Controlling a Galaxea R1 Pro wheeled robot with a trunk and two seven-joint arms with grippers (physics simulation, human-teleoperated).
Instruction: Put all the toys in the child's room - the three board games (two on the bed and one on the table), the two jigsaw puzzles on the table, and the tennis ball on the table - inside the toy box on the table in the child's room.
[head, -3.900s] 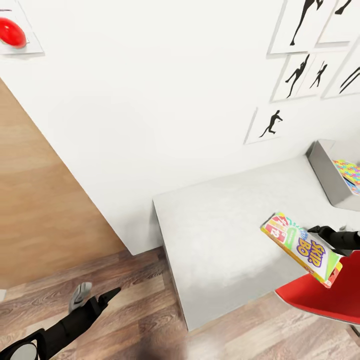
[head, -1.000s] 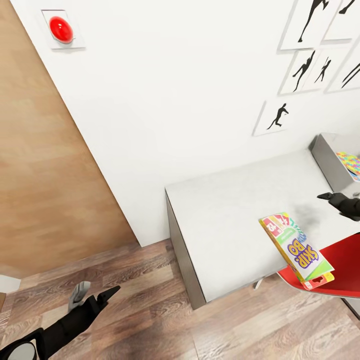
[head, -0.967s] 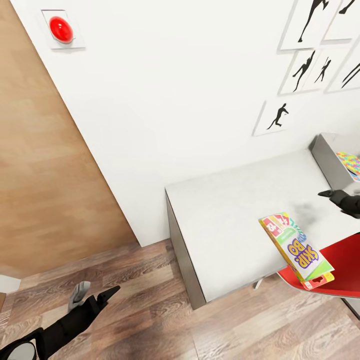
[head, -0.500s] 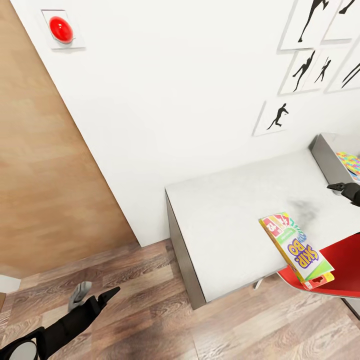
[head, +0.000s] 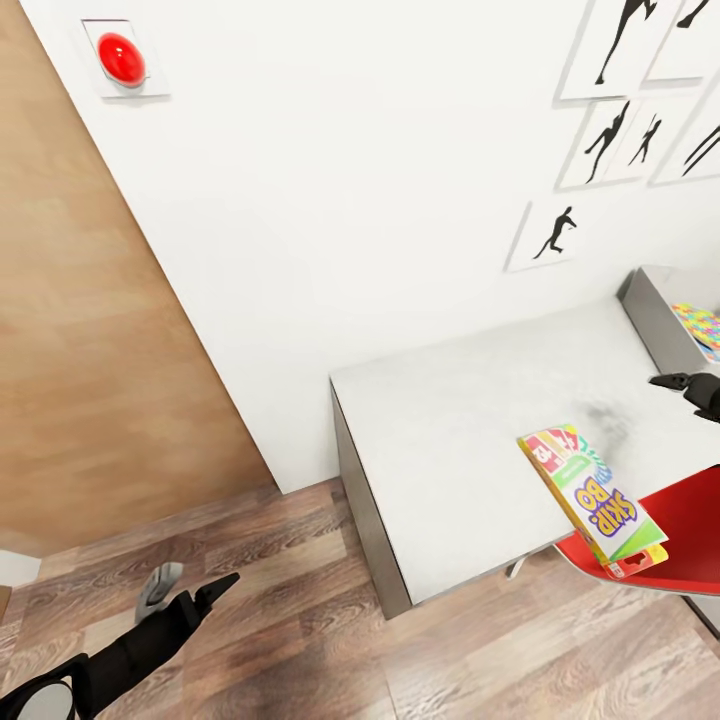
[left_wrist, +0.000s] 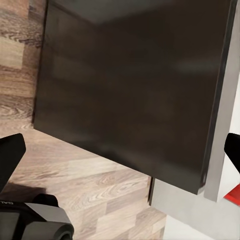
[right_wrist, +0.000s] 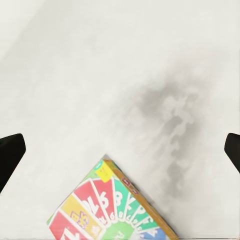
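Head view, nearest first: my left gripper (head: 190, 590) hangs low over the wood floor, fingers apart and empty, well away from the work. Beyond it the table (head: 460, 440) runs back to the wall, and the Skip-Bo box (head: 592, 500) lies at its near edge, its near end jutting past that edge over the red chair (head: 690, 545), so it looks poorly seated. My right gripper (head: 668, 381) hovers above the tabletop beyond the box, near the toy box (head: 650, 320) at the table's far right end; in the right wrist view its fingers are spread wide with nothing between them. A jigsaw puzzle (head: 700, 328) already lies in the toy box. To regrip well, I should come down squarely over the box's supported end and close across its thin sides, without nudging it further off the edge.
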